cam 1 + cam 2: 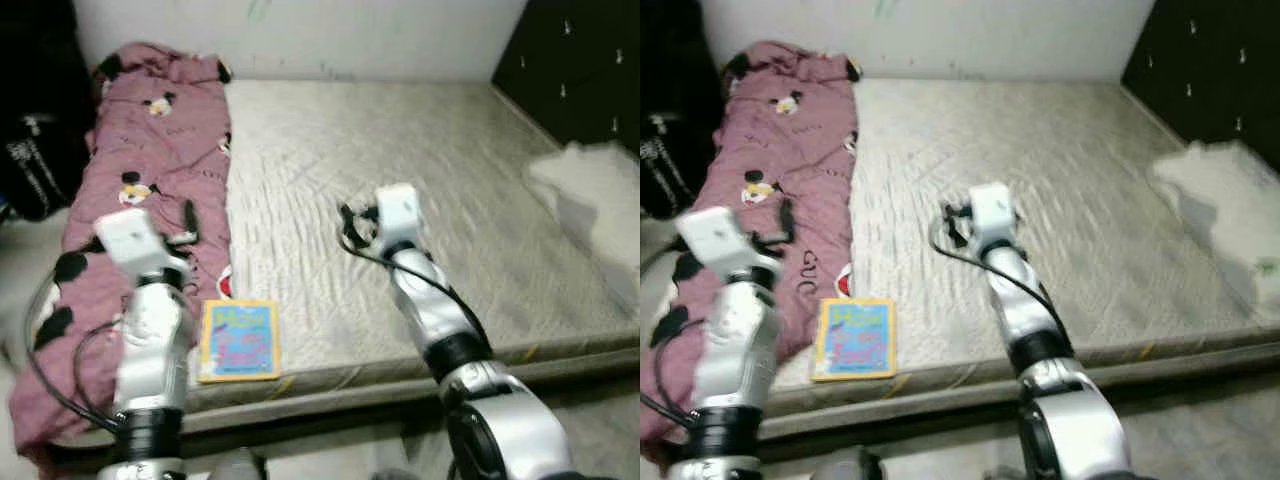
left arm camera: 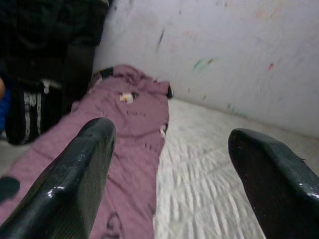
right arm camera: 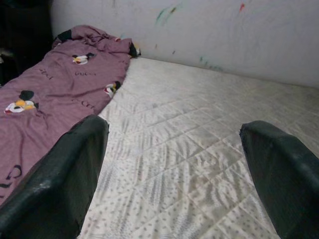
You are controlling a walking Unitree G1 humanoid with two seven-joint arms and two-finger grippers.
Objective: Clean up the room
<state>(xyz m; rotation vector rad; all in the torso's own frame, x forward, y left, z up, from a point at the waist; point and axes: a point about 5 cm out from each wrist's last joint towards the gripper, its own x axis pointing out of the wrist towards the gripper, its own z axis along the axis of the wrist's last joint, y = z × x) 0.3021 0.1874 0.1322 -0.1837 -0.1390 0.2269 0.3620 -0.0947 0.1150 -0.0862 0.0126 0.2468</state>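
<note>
Mattress (image 1: 430, 200): bare, quilted, pale grey, lying low on the floor against a white wall (image 2: 234, 55).
Blanket (image 1: 150, 170): pink with cartoon mouse print, stretched along the mattress's left edge, its far end bunched at the wall.
Book (image 1: 238, 340): yellow and blue children's cover, flat at the near edge of the mattress, just beside the blanket's near end.
White cloth (image 1: 590, 195): crumpled heap at the right side of the mattress, below a dark studded panel (image 1: 580, 60).
Black bag (image 1: 35, 160): on the left, beside the blanket.
Left gripper (image 2: 174, 164): raised over the near part of the blanket; its wrist view has the two black fingers (image 2: 75, 179) well apart, nothing between them, blanket and wall beyond.
Right gripper (image 3: 174, 169): held over the middle of the mattress; fingers (image 3: 60, 184) likewise spread wide and empty.
Wall marks: the wrist views show small coloured scribbles on the wall that are barely visible from the head.
</note>
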